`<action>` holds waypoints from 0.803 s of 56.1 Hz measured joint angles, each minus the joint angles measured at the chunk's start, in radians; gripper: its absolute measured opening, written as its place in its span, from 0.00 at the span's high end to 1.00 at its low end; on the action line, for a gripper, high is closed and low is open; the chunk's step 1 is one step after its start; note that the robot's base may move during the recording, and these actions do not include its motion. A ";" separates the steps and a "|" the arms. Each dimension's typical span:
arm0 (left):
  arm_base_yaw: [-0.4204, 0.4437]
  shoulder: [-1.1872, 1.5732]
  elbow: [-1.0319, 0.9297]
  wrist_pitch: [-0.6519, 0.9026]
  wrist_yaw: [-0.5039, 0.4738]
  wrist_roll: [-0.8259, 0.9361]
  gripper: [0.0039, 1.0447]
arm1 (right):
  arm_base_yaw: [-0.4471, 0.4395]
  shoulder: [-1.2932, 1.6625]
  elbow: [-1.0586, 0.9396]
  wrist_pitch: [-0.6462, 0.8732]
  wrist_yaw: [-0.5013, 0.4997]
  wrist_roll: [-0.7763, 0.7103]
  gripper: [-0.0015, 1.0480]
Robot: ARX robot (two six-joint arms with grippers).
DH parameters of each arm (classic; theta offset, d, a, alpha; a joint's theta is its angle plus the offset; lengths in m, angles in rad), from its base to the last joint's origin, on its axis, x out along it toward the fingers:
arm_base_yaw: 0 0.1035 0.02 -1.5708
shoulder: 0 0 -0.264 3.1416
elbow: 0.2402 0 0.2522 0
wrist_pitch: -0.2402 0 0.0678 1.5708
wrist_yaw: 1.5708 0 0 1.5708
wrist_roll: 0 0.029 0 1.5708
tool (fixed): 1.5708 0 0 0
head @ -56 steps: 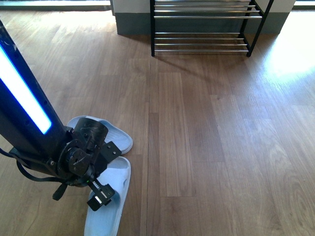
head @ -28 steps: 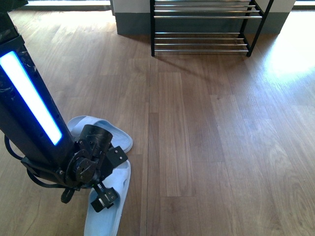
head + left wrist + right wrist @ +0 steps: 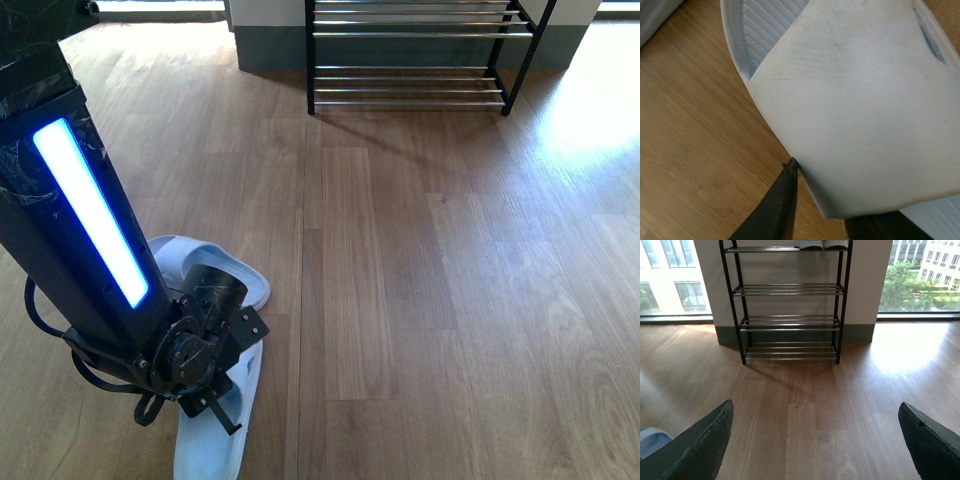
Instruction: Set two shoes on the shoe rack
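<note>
Two pale blue slide sandals lie on the wooden floor at the lower left of the front view. The farther one (image 3: 222,268) is free. My left gripper (image 3: 203,385) is shut on the strap of the nearer sandal (image 3: 212,445). In the left wrist view that strap (image 3: 860,110) fills the frame, with my left gripper (image 3: 832,200) clamped at its edge and one dark finger (image 3: 782,205) outside it. The shoe rack (image 3: 410,70) stands against the far wall. My right gripper (image 3: 815,440) is open, facing the shoe rack (image 3: 790,320), nothing between its fingers.
Wooden floor (image 3: 420,300) stretches from the sandals to the rack. Pale shoe soles (image 3: 812,244) show on the rack's top shelf. A grey skirting and wall (image 3: 268,45) back the rack, with windows either side. A sunlit patch (image 3: 590,120) lies at the right.
My left arm has swung rightward and more upright. Its gripper has drawn in closer over the nearer sandal's strap. The farther sandal and the rack have not moved.
</note>
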 joint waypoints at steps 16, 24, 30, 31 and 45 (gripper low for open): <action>0.000 -0.010 -0.008 0.041 -0.037 -0.048 0.98 | 0.000 0.000 0.000 0.000 0.000 0.000 0.09; 0.003 -0.009 -0.039 0.158 -0.014 -0.177 0.98 | 0.000 0.000 0.000 0.000 0.000 0.000 0.09; 0.004 -0.009 -0.058 0.274 -0.005 -0.266 0.98 | 0.000 0.000 0.000 0.000 0.000 0.000 0.09; 0.004 -0.008 -0.060 0.287 -0.006 -0.281 0.98 | 0.000 0.000 0.000 0.000 0.000 0.000 0.09; 0.071 -0.176 -0.232 0.249 0.024 -0.364 0.98 | 0.000 0.000 0.000 0.000 0.000 0.000 0.09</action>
